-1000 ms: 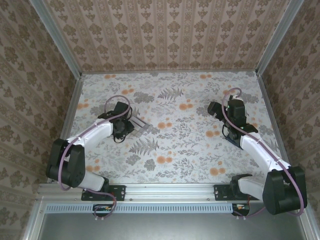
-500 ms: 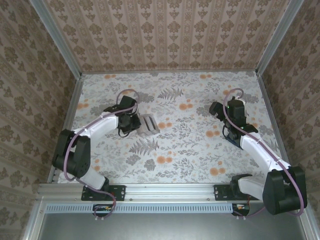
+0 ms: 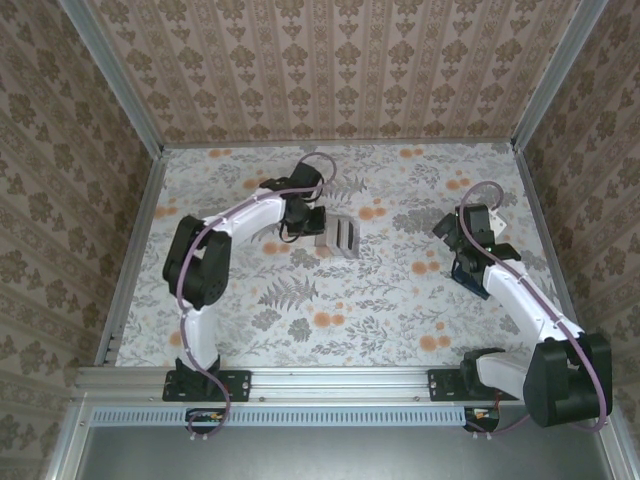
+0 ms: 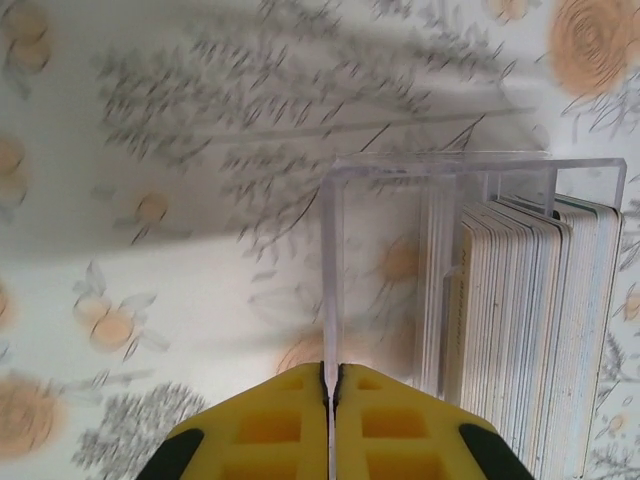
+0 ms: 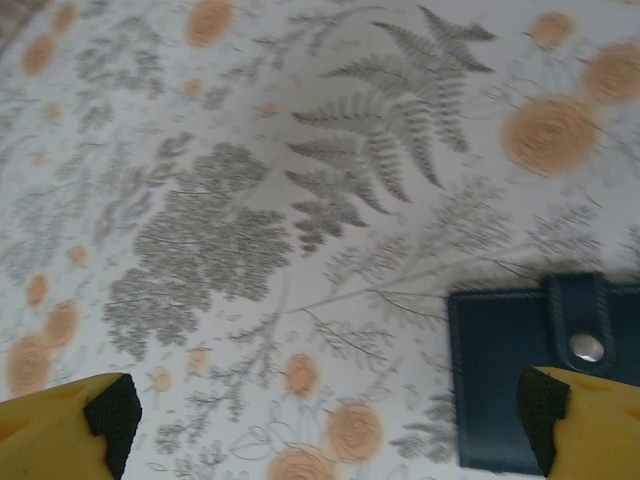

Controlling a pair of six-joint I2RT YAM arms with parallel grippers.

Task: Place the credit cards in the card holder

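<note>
Two changes are noted in the top external view. The left gripper point(image 3: 312, 228), clamped on a clear case point(image 3: 322, 242) of credit cards point(image 3: 345, 236), has been swung from the near left toward the middle of the table point(image 3: 400, 310), and the case has been moved with it. The right gripper point(image 3: 466, 250) has been spread slightly wider above the card holder point(image 3: 467, 275). The cards are judged to have been brought nearer the holder, though the two remain well apart and no card has been put in.

In the left wrist view, detail lost overhead is made plain. The yellow fingers point(image 4: 270, 430) are pressed together on one thin wall of the clear case point(image 4: 440, 165), and the credit cards point(image 4: 530, 330) are stood on edge to the right of that wall.

In the right wrist view, the right gripper point(image 5: 328, 415) is seen spread wide and empty. The card holder point(image 5: 520, 370) is shown folded with its snap flap over, just inside the right fingertip.
</note>
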